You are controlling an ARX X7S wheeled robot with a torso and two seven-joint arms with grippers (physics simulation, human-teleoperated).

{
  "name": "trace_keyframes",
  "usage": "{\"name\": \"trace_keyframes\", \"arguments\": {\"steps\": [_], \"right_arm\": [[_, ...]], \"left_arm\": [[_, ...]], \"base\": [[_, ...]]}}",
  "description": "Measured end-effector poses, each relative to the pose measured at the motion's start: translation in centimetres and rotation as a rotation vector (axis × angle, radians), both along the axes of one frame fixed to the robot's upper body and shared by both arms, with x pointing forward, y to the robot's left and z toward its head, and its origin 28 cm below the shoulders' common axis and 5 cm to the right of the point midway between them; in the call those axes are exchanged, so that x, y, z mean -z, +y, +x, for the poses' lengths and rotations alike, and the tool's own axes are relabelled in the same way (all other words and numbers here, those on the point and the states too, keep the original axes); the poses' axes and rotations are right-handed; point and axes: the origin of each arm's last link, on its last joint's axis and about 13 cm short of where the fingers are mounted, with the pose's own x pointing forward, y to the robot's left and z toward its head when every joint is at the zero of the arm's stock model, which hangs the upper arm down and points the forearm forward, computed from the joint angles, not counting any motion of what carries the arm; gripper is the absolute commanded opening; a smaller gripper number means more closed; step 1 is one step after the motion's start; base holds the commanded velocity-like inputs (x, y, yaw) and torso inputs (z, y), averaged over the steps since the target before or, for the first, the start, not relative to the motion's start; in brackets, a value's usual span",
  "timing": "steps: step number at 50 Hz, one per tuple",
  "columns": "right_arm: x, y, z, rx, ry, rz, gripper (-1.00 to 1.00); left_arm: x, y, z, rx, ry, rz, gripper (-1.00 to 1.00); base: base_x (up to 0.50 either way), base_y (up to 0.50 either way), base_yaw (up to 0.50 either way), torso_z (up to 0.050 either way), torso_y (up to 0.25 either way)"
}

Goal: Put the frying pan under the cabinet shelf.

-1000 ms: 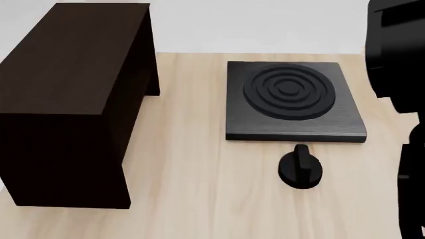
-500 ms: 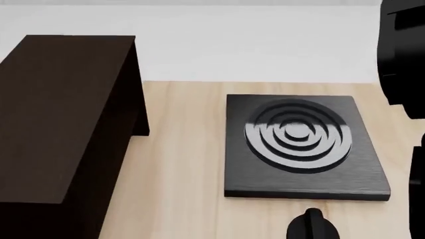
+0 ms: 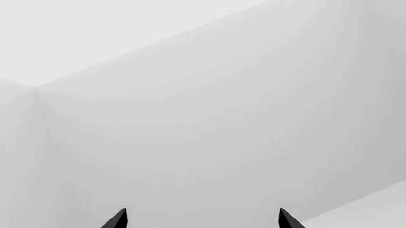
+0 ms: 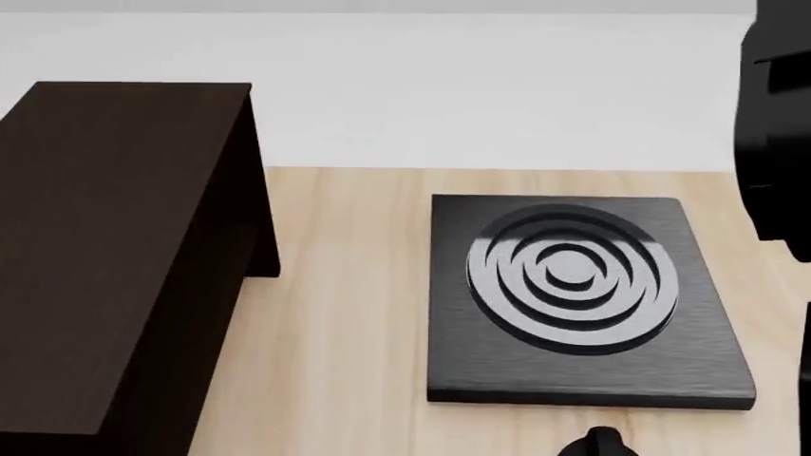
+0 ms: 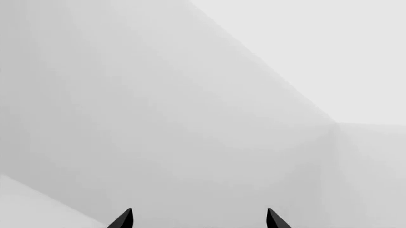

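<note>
The frying pan is out of view in every frame. The cabinet shelf (image 4: 114,247), a big dark brown wooden box, stands on the left of the table in the head view. My left gripper (image 3: 201,219) is open, its two dark fingertips wide apart with only white wall between them. My right gripper (image 5: 199,219) is open in the same way, facing white walls. Neither gripper shows in the head view.
A black square plate (image 4: 469,370) with concentric rings lies on the pale wooden table (image 4: 342,313) right of the shelf. The top of a small black knob (image 4: 601,445) peeks in at the bottom edge. Part of my black right arm (image 4: 776,133) fills the right edge.
The head view has tilted upward: shelf, plate and knob have slid down the picture, and the knob is nearly out at the bottom. More white wall shows behind the table.
</note>
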Motion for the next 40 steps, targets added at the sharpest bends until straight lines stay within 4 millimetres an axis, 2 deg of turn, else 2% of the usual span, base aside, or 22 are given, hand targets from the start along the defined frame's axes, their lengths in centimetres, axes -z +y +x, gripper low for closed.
{"name": "trace_keyframes", "arguments": {"steps": [9, 25, 40], "right_arm": [[0.3, -0.3, -0.2, 0.013, 0.006, 0.002, 1.0], [2.0, -2.3, -1.7, 0.072, 0.034, 0.046, 1.0], [4.1, -5.0, -3.9, 0.147, 0.082, 0.121, 1.0]], "left_arm": [[0.1, -0.1, 0.0, 0.001, 0.003, 0.002, 1.0], [0.2, -0.1, 0.3, -0.001, 0.01, 0.005, 1.0], [-0.3, -0.2, 0.1, 0.001, 0.001, 0.017, 1.0]], "base": [[0.41, 0.02, 0.0, 0.0, 0.0], [0.0, 0.0, 0.0, 0.0, 0.0], [0.0, 0.0, 0.0, 0.0, 0.0]]}}
